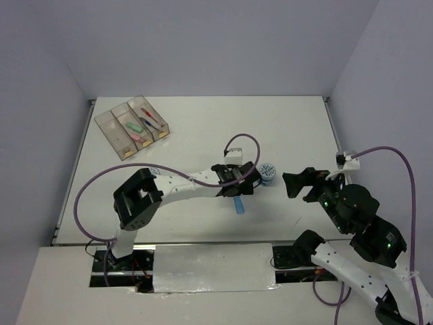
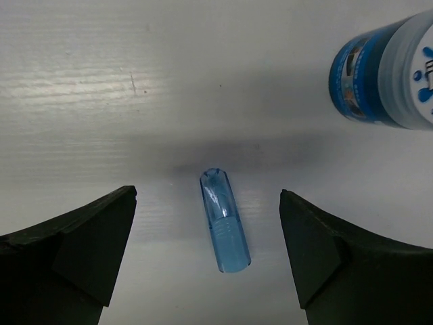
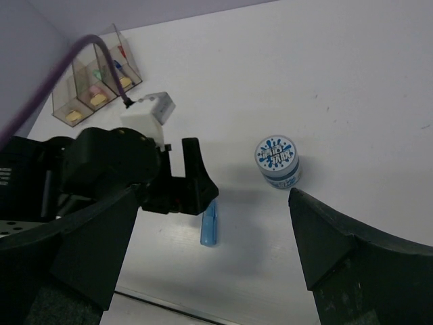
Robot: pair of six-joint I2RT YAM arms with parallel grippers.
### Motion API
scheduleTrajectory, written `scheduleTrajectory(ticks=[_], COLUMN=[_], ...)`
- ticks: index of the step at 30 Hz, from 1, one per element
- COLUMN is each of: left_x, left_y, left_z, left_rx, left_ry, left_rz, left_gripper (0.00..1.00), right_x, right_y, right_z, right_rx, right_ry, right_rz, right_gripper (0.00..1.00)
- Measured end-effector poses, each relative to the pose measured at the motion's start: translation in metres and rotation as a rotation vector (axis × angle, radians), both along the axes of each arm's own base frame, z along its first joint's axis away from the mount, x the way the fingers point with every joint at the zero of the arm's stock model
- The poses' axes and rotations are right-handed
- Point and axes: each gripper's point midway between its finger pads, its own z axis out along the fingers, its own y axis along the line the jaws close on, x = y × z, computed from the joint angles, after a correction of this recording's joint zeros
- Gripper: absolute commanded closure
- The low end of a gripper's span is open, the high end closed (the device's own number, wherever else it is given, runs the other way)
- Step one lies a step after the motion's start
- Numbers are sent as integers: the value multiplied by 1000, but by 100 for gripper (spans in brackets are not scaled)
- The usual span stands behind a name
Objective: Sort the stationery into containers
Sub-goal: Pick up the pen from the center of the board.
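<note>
A translucent blue bar (image 2: 224, 230) lies flat on the white table, lengthwise between the fingers of my left gripper (image 2: 208, 198), which hangs open just above it without touching. From above, the bar (image 1: 238, 205) pokes out below the left gripper (image 1: 239, 184). A blue-white tub (image 1: 268, 173) stands just to its right. My right gripper (image 1: 296, 186) is open and empty, right of the tub (image 3: 277, 161). The three joined clear containers (image 1: 132, 125) sit at the far left, holding pink and green bars and red and blue pens.
The left arm's purple cable (image 1: 101, 177) loops over the table's left side. A white camera block (image 3: 150, 112) rides on the left wrist. The table's near edge (image 1: 203, 242) runs just in front of the arm bases; walls close the back and sides.
</note>
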Motion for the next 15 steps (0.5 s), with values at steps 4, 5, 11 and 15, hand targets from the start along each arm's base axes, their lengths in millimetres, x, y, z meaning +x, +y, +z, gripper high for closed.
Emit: scheduleTrajectory(ticks=[4,5,11,15], left_x=[-8,-10,-27,-39], left_y=[-9,-9,-14,-14], left_z=[-20,-23,-31,-42], left_rx=[23,29,64,99], left_ry=[42,50,76,94], left_rz=[22,32,76,75], left_gripper=[3,3,13,15], right_x=[-2,-2,-3,-4], right_y=[-1,-1,2,1], right_z=[-2,-3,-10,-10], right_rx=[-2,-5,-12,-11], right_ry=[0,2,16,15], right_rz=[4,4,21,23], right_gripper=[0,0,0,0])
